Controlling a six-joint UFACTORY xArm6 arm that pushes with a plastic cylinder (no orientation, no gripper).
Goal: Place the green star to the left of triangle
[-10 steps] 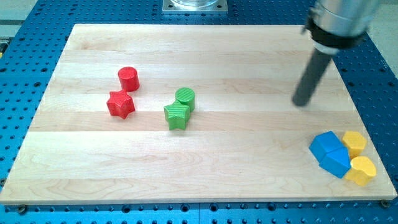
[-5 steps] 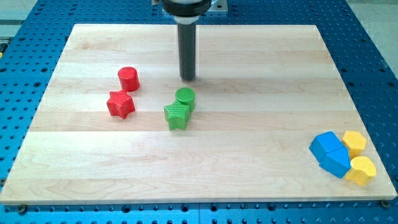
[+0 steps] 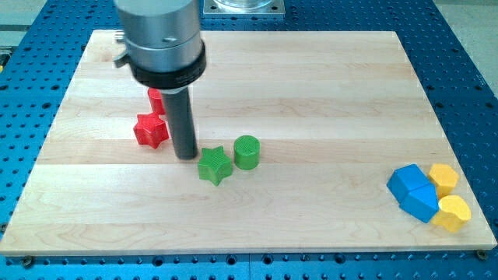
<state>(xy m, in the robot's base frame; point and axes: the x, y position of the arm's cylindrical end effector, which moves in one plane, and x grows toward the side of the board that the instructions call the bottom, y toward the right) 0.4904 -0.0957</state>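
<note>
The green star (image 3: 214, 165) lies on the wooden board (image 3: 311, 93), left of centre. The green cylinder (image 3: 247, 152) stands just to its right, close to it. My tip (image 3: 185, 155) is down at the star's upper left, very near it, between the star and the red star (image 3: 150, 130). The two blue blocks (image 3: 413, 192) sit at the lower right; which one is a triangle I cannot make out.
A red cylinder (image 3: 156, 99) is mostly hidden behind the rod, above the red star. Two yellow blocks (image 3: 444, 178) (image 3: 454, 213) touch the blue blocks near the board's right edge.
My tip swept from the right side across the top and came down to the left of the green blocks. The green star has shifted down and slightly to the left, and the green cylinder down and to the right.
</note>
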